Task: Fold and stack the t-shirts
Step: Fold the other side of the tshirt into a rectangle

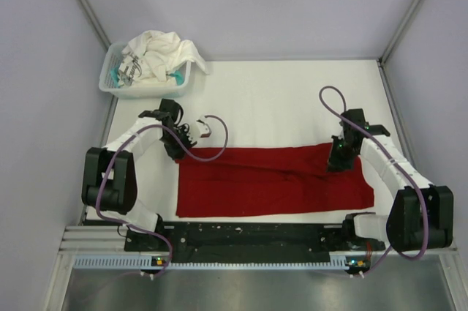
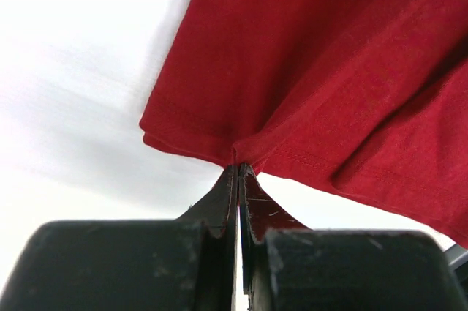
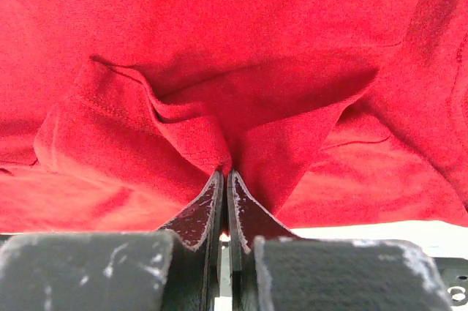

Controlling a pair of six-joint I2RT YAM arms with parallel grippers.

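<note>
Red t-shirt (image 1: 270, 183) spread as a wide band on tabletop (image 1: 278, 99); left hand (image 2: 238, 168) pinched tight on its far-left corner hem; right hand (image 3: 225, 172) clamped on a fold near its far-right end; white t-shirt (image 1: 157, 55) heaped in basket (image 1: 117, 88) beyond its far-left corner.

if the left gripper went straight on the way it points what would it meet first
The red t-shirt: the left gripper has its jaws shut on the hemmed edge, with more red cloth directly ahead.

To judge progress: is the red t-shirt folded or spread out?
Partly folded: the red t-shirt lies as a long band, no sleeves sticking out; left fingers and right fingers pinch it.
</note>
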